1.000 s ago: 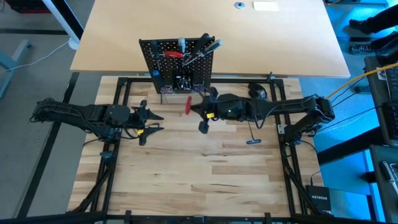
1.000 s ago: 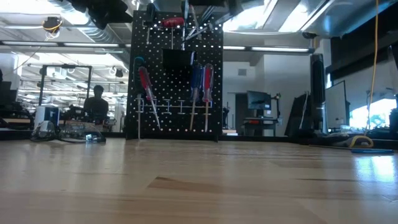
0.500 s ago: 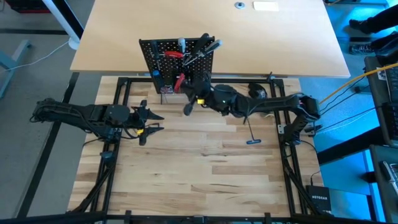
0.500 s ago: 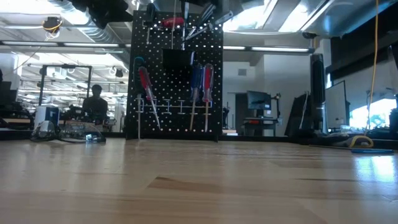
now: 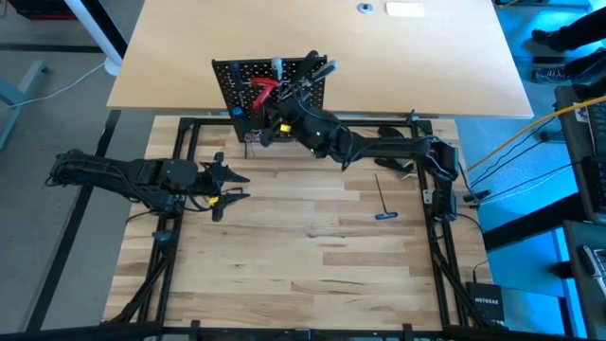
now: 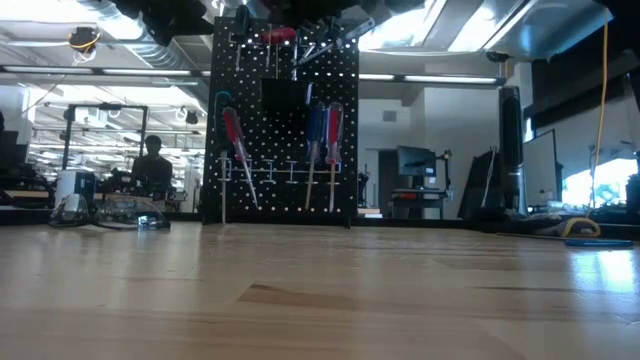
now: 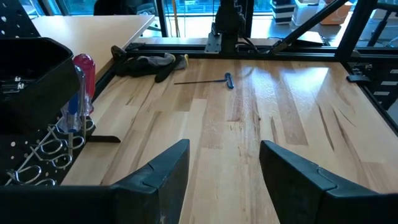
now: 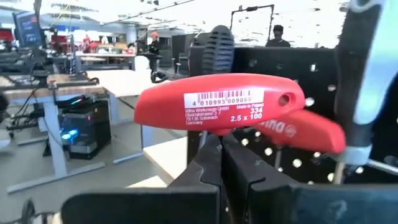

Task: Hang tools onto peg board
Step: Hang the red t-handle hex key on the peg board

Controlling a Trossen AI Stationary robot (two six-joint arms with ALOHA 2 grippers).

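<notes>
The black peg board (image 5: pixel 237 76) stands on the near table's far edge, and screwdrivers with red and blue handles (image 6: pixel 316 125) hang on its face (image 6: pixel 285 190). My right gripper (image 5: pixel 273 109) is up against the board's upper part, shut on a hex key with a red T-handle (image 8: pixel 217 102). A second red T-handle (image 8: pixel 314 134) hangs on the board just behind it. My left gripper (image 5: pixel 237 187) waits open over the table's left side, its fingers (image 7: pixel 224 174) around nothing. A blue-handled hex key (image 5: pixel 383 201) lies flat on the wood at the right. My right gripper pinches the hex key just under the middle of its red crossbar (image 8: pixel 219 127) between its two fingers; the fingers themselves hide the shaft. They reach about level from the near right toward the board. The key is lifted clear, its handle lying level across the fingertips.
A dark lump (image 5: pixel 390 139) and a dark rag (image 7: pixel 146 62) lie by the far right frame rail. A pale tabletop (image 5: pixel 379 57) stretches behind the board. Wire hooks (image 7: pixel 37 162) stick out low on the board. A person sits in the room beyond (image 6: pixel 153 165).
My right gripper has carried the red-handled key from over the table's middle toward the far edge and up to the peg board's top. It has tipped from slanting down to about level, staying shut on the key.
</notes>
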